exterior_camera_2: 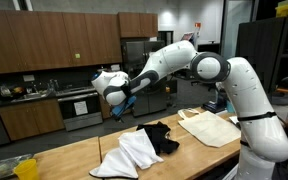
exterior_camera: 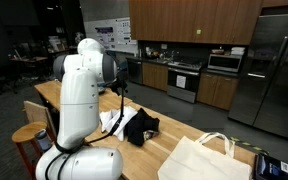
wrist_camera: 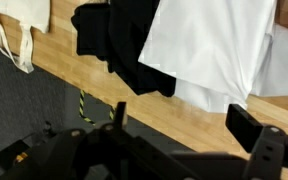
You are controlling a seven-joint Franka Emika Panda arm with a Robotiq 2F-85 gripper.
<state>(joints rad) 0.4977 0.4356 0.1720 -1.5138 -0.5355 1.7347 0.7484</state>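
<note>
In both exterior views my gripper [exterior_camera_2: 117,100] hangs open well above the wooden table [exterior_camera_2: 74,158], with nothing between its fingers. In the wrist view the gripper [wrist_camera: 184,120] has its jaws spread wide, one finger [wrist_camera: 119,112] on each side, over bare wood [wrist_camera: 134,95]. Just beyond it a black cloth [wrist_camera: 114,35] lies crumpled, partly under a white cloth [wrist_camera: 219,45]. Both exterior views show this pair, black cloth [exterior_camera_2: 162,137] [exterior_camera: 139,127] beside white cloth [exterior_camera_2: 129,155] [exterior_camera: 112,122], below the gripper and apart from it.
A cream tote bag [exterior_camera_2: 212,127] [exterior_camera: 206,160] [wrist_camera: 24,25] lies flat on the table past the cloths. A wooden stool [exterior_camera: 29,135] stands by the table's end. A dark box [exterior_camera: 269,163] sits near the table corner. Kitchen cabinets and a steel fridge [exterior_camera: 269,65] line the background.
</note>
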